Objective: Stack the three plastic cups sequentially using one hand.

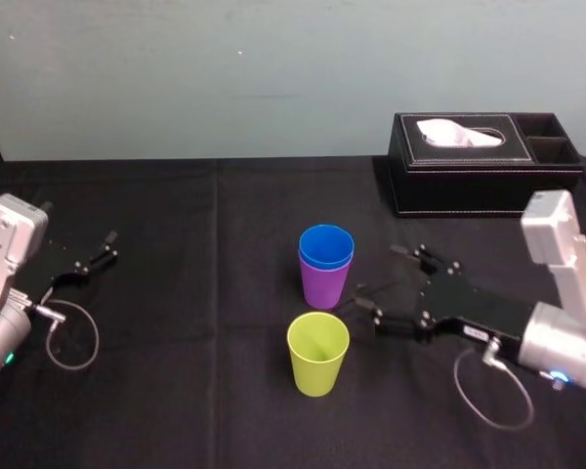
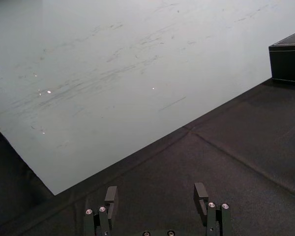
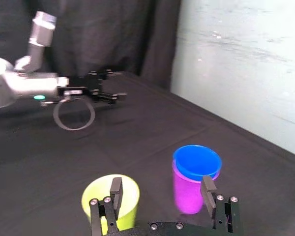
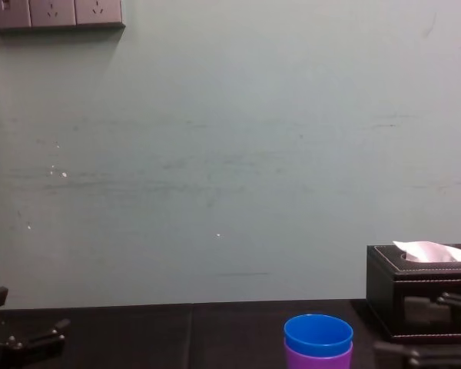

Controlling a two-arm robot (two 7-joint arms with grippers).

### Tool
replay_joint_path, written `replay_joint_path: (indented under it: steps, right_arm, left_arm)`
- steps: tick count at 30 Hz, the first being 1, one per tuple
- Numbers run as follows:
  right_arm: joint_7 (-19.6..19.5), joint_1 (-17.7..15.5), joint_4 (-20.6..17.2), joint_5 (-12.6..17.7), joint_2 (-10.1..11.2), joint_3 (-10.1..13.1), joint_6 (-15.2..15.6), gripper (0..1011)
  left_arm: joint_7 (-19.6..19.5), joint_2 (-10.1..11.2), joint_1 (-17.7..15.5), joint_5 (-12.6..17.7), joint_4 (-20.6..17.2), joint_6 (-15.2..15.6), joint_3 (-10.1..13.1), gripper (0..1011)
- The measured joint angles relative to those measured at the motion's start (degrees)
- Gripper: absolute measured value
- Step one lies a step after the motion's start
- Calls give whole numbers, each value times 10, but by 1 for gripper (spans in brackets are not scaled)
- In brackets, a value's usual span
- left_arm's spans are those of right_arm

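Hovering beside purple cup (image 1: pixel 324 284), right claw (image 1: pixel 376 277) (spread wide).

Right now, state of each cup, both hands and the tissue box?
blue cup: upright, nested in the purple cup.
purple cup: upright, holding the blue one.
yellow-green cup: upright, empty, alone, not yet stacked.
right hand: open, empty, beside the cups.
left hand: open, empty, parked at the left.
tissue box: tissue sticking out the top.
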Motion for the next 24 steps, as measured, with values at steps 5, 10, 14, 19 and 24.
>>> replay_joint_path:
  steps: [5,10,14,19,24]
  right_arm:
    - [28,-17,-9,19,23,-1,-17,1003]
    - [32,-25,-8,14,32,-16,-28,1003]
    - [34,-25,-2,1,33,-29,-33,1003]
    - [35,-22,6,-12,30,-46,-35,1003]
    - [34,-16,14,-23,24,-58,-35,1003]
  left_arm:
    - [0,0,0,0,0,0,0,1010]
    - [0,0,0,0,0,0,0,1010]
    - [0,0,0,0,0,0,0,1010]
    - [0,0,0,0,0,0,0,1010]
    - [0,0,0,0,0,0,0,1010]
